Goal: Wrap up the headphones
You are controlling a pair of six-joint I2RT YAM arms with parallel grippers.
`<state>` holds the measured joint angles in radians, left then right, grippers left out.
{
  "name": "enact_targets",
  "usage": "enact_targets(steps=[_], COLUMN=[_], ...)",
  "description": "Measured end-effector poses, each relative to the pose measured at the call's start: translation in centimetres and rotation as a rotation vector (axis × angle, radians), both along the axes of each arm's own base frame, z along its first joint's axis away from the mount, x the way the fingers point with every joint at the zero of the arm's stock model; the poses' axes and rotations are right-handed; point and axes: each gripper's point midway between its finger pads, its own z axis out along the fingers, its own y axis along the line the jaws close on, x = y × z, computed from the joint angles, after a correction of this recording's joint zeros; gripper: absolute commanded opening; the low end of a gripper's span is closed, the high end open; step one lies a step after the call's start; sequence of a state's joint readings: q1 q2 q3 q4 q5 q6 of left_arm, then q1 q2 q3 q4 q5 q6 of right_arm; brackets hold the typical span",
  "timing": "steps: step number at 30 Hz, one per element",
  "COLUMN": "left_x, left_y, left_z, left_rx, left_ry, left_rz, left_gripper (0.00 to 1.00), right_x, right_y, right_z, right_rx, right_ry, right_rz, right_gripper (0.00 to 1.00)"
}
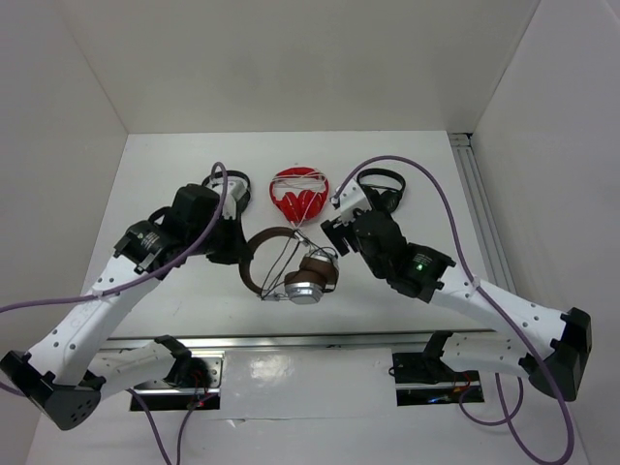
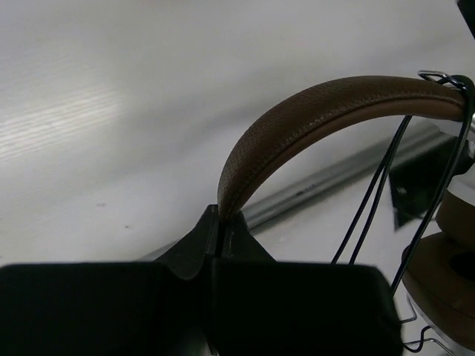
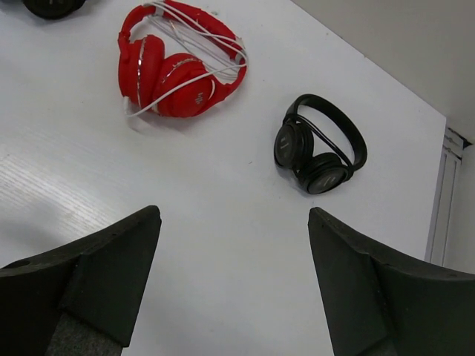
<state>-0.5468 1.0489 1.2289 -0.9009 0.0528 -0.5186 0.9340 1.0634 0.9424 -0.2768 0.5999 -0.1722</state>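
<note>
**Gripping the headband at mid-surface**

Left fingers (image 2: 215, 230) are closed on the brown band (image 2: 326, 104) of the headphones (image 1: 291, 266), at the centre of the surface (image 1: 223, 310). The band arches left, the cups (image 1: 312, 279) lie right and the cable (image 2: 371, 193) is strung between. Right of the red pair (image 3: 178, 67), whose cup mark is too small to read, the right fingers (image 3: 122, 256) stand open.
</note>
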Motion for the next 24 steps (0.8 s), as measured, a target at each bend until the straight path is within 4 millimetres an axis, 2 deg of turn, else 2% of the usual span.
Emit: enact_targets(steps=[4, 7, 10, 14, 16, 18, 21, 24], left_x=[-1.8, -3.0, -4.0, -5.4, -5.8, -5.7, -5.2, -4.5], left_y=[-2.2, -3.5, -4.6, -6.0, -6.3, -6.5, -6.1, -5.8], left_z=[-0.6, -1.4, -2.3, -3.8, -4.5, -4.9, -5.7, -6.3], left_rx=[-0.097, -0.156, -0.212, -0.284, -0.278, -0.264, -0.199, -0.171], left_ry=[0.073, 0.13, 0.185, 0.274, 0.302, 0.31, 0.284, 0.28], left_rz=[-0.115, -0.185, -0.238, -0.286, -0.296, -0.298, -0.26, -0.238], left_gripper=[0.0, 0.0, 0.0, 0.0, 0.0, 0.0, 0.0, 0.0], right_x=[0.1, 0.1, 0.3, 0.8, 0.9, 0.9, 0.7, 0.2], right_y=[0.1, 0.0, -0.3, -2.0, -2.9, -3.3, -3.2, -2.1], right_z=[0.6, 2.1, 4.2, 7.4, 9.3, 10.3, 10.9, 9.8], right_rx=[0.027, 0.063, 0.113, 0.179, 0.212, 0.234, 0.257, 0.241], right_ry=[0.001, -0.014, -0.033, -0.065, -0.08, -0.087, -0.08, -0.016], right_rz=[0.003, -0.005, -0.032, -0.121, -0.162, -0.175, -0.17, -0.102], right_gripper=[0.89, 0.89, 0.92, 0.92, 0.92, 0.92, 0.93, 0.93])
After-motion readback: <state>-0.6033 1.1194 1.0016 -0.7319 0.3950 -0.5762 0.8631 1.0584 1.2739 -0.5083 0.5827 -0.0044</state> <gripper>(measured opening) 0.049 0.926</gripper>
